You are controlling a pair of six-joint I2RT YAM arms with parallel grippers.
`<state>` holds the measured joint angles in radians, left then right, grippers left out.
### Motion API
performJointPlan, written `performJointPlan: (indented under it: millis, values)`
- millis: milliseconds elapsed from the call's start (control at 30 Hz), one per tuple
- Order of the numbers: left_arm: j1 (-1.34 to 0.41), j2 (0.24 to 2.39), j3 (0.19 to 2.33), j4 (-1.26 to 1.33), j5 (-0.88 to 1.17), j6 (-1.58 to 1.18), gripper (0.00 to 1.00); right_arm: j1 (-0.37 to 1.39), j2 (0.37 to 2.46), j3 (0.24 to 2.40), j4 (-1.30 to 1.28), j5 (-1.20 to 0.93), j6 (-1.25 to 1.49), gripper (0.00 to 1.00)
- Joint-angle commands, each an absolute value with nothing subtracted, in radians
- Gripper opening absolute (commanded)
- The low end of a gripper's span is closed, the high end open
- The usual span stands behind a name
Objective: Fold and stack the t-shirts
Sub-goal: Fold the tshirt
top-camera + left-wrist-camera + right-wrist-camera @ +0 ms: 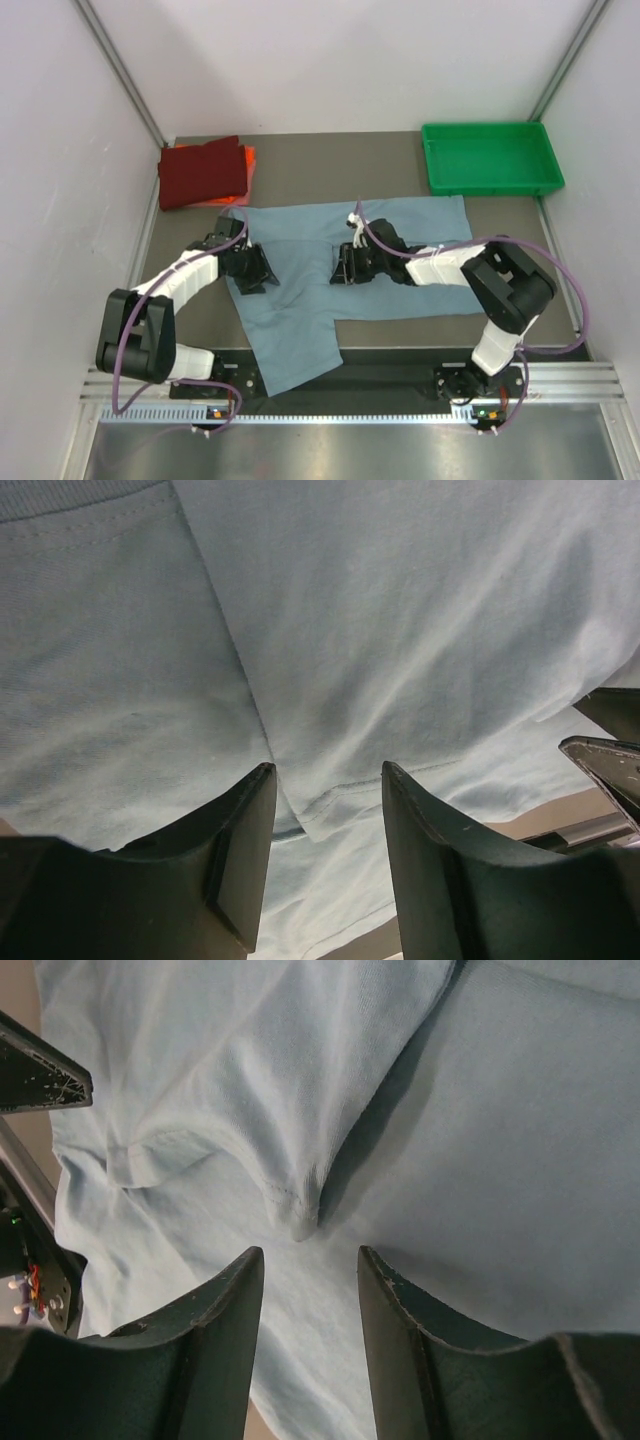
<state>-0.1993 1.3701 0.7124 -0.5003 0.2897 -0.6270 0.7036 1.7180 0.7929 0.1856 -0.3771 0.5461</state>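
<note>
Over middle of grey-blue t-shirt [400, 295], your right gripper [343, 265] hung part-open, empty, folded corner just ahead; left gripper [257, 268] likewise, at hem.

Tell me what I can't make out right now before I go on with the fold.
- Orange t-shirt: top view, only an edge shows from under the dark red t-shirt; its fold is hidden.
- Grey-blue t-shirt: both wrist views, it runs past the frame edges; its outline is lost.
</note>
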Motion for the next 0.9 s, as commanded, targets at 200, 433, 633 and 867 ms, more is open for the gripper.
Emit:
performJointPlan:
  millis: [200,433,633,867]
  values:
    - [-0.199,1.333,0.709,-0.486,0.255,-0.647,0.51,0.742,1.784,0.877,0.256,-0.351,0.555,0.42]
    - [-0.198,1.302,0.764,-0.517,0.233,-0.661,0.51,0.747,1.789,0.900,0.199,-0.313,0.554,0.40]
    - [-0.201,1.266,0.735,-0.424,0.316,-0.701,0.51,0.753,1.799,0.908,0.178,-0.310,0.574,0.37]
    - [-0.201,1.351,0.661,-0.287,0.380,-0.735,0.51,0.756,1.805,0.914,0.181,-0.336,0.591,0.34]
